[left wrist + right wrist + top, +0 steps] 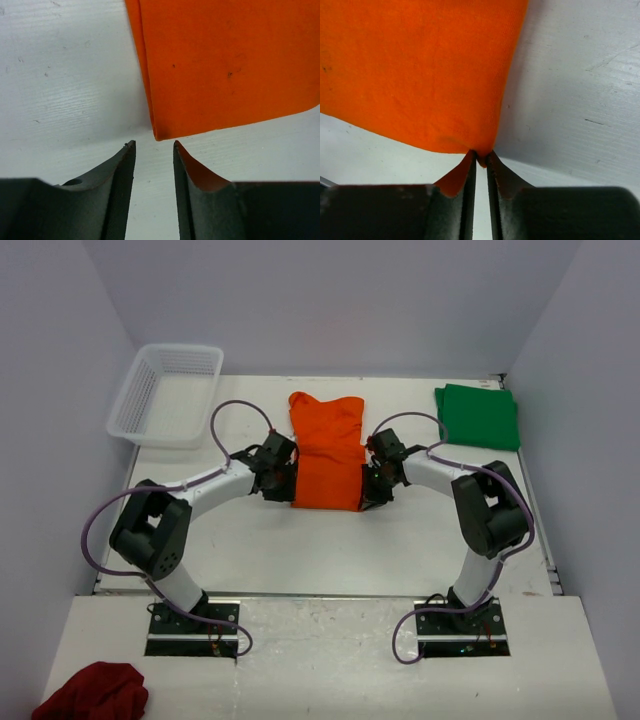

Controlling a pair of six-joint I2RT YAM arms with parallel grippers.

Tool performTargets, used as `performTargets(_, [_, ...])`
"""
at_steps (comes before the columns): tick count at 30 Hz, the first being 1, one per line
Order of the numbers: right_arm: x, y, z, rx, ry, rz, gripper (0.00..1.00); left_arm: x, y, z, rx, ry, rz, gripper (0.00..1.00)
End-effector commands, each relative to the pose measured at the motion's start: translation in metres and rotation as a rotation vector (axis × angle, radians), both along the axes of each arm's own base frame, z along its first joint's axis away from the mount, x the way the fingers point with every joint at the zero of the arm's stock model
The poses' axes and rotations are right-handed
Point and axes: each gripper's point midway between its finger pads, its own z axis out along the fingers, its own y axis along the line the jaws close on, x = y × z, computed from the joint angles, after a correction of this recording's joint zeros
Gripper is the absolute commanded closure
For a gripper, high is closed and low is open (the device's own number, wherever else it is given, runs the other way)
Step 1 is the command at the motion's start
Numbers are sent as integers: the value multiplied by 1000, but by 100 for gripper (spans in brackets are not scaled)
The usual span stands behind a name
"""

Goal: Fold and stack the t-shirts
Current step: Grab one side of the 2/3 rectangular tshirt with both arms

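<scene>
**One corner pinched, the other waiting**

The right end effector (480,156) is clenched: its two dark fingers meet on the near right corner of the orange shirt (420,70), with a fold of cloth squeezed between the tips. The left end effector (154,146) is released. Its fingers stand apart with bare counter (60,90) showing through the gap, and the shirt's near left corner lies just beyond the tips, not between them.

The pairing looks deliberate. The shirt lies in the middle of the counter as a narrow lengthwise strip running away from the arms, and each end effector sits at one near corner of it. Holding both corners would let the near edge be carried evenly toward the far end for a crosswise fold. By that reading the lengthwise folds are done and the crosswise fold has not begun. The left side would need to advance a little and close on its corner first. If only the right corner is lifted, the fold is likely to come out skewed.

The green shirt (478,416) rests already folded at the far right of the counter, well apart, probably as the base of the stack. A white mesh basket (165,395) stands at the far left, and a dark red cloth (92,695) lies bunched near the left arm's base.
</scene>
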Motion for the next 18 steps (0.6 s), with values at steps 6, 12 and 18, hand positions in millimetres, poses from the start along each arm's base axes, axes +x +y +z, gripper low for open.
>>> performTargets(6, [11, 8, 3, 29, -26, 0, 100, -7, -18, -2, -55, 2, -31, 58])
performTargets(12, [9, 7, 3, 26, -27, 5, 100, -3, -18, -14, -40, 11, -29, 55])
performTargets(18, [8, 7, 3, 26, -26, 9, 100, 1, -12, -28, 14, 19, -17, 54])
